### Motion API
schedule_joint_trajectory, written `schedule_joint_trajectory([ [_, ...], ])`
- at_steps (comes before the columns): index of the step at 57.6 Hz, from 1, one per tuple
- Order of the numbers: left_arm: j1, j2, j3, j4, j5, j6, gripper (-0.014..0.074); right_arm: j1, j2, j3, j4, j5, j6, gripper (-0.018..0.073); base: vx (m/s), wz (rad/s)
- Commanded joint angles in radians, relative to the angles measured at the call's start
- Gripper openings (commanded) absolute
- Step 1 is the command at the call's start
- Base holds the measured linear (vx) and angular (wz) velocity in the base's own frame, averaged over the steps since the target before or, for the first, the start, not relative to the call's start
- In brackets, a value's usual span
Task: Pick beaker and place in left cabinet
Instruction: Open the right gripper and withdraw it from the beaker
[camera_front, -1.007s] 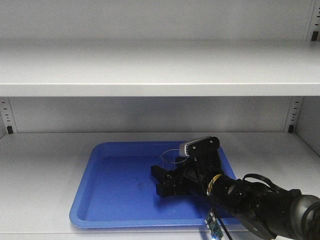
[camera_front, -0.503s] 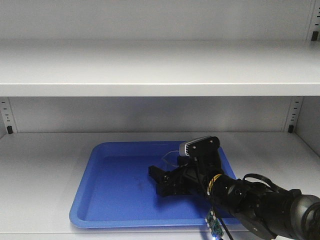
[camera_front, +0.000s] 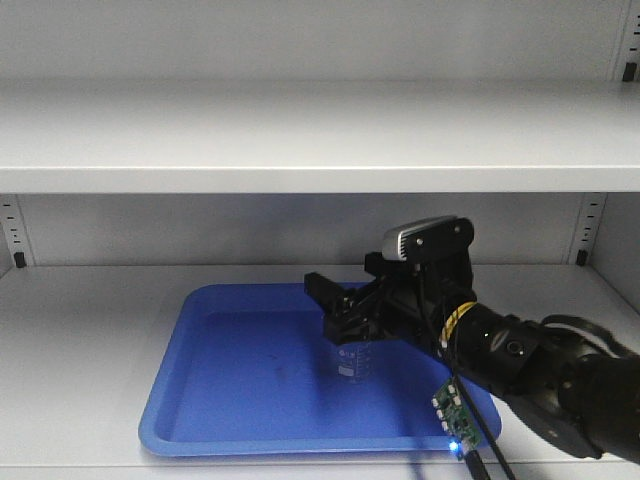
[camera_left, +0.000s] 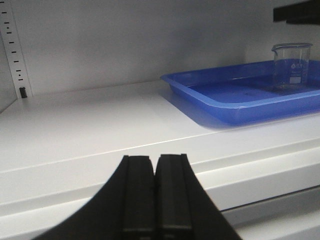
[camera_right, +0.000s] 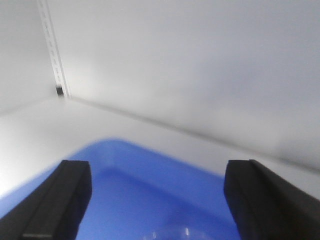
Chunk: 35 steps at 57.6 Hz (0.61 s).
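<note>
Over on my left, my left gripper (camera_left: 155, 190) has its jaws pressed flat together with nothing between them, hovering low in front of the shelf edge of the left cabinet (camera_left: 90, 130). From that wrist view I look along the pale grey shelf toward a slotted upright (camera_left: 12, 45) in the back corner, and further right to the blue tray (camera_left: 235, 102) lying on the shelf.

The beaker (camera_front: 352, 358) stands upright inside the blue tray, toward its right half, its white graduation marks facing out. In the left wrist view it shows as clear glass with a pouring lip (camera_left: 291, 66), resting on the tray floor.

My right gripper (camera_front: 338, 315) sits directly above the beaker, jaws spread wide apart. In the front view the dark fingers (camera_front: 322, 290) hang just over the rim; whether they touch the glass I cannot tell. From the right wrist view both fingers frame the edges of the picture, with only the blurred rim of the beaker (camera_right: 167, 234) visible low between them.

Above all this, another wide grey shelf (camera_front: 300, 135) spans the cabinet.
</note>
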Motion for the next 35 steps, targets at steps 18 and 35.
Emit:
schedule_joint_trajectory([
  [18,-0.006,-0.017,0.016,-0.008,-0.084,-0.003,0.0001,0.000,-0.239,0.102,0.009,0.121,0.009,-0.0016,0.00,0.00],
  [35,-0.006,-0.017,0.016,-0.008,-0.084,-0.003,0.0001,0.000,-0.505,0.400,0.009,0.137,0.009,-0.0008,0.00,0.00],
])
